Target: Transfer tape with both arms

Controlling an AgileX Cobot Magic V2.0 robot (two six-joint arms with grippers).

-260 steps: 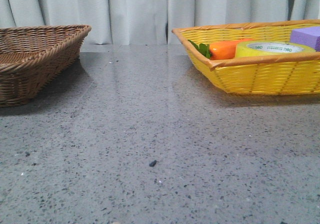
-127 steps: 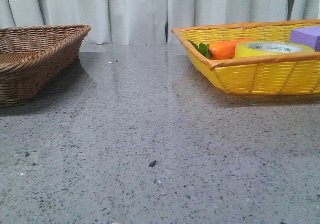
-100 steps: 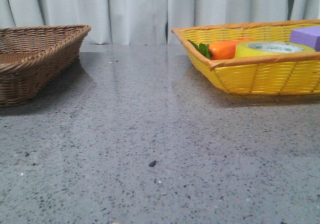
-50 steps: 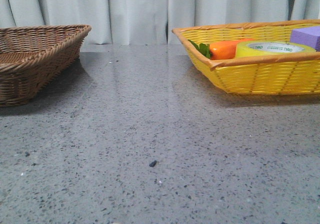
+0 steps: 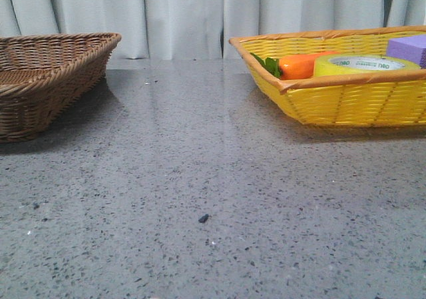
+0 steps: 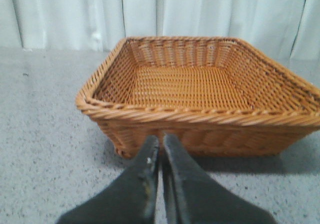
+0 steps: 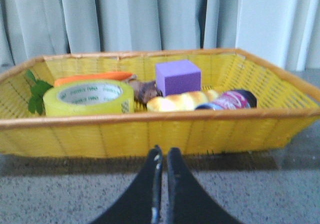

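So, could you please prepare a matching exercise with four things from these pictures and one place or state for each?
Things:
1. yellow tape roll
2. purple foam cube
3. brown wicker basket
4. left pincer

Places or states:
A. holds nothing inside
B. closed, in front of the brown basket
C. beside the orange carrot
D. behind the bread roll

Pairs: 1-C, 2-D, 3-A, 4-B
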